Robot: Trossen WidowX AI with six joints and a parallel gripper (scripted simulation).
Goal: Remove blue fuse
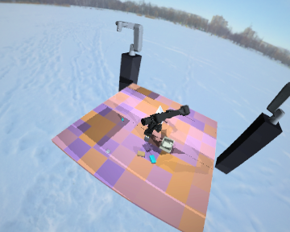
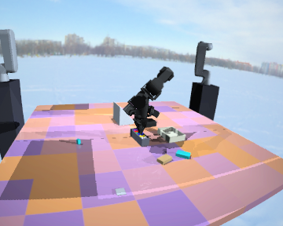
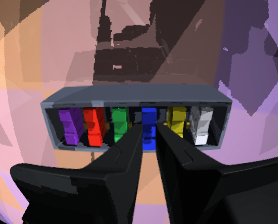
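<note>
An open, snow-covered field (image 1: 39, 60) — bare trees (image 1: 216, 24) and distant buildings (image 2: 73, 39) along the horizon — where a flat orange-pink-and-purple chequered worktop (image 1: 123, 181) lies, two black pedestals (image 2: 6, 110) at its edges.

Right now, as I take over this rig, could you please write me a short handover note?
Gripper: fingers shut on the blue fuse, which sits in the fuse block between the green fuse and yellow fuse.
Tray: beside the block, nothing visible in it.
Done: approach and grasp.
Left: pull the fuse straight up clear of its neighbours, carry it to the tray, release.
</note>
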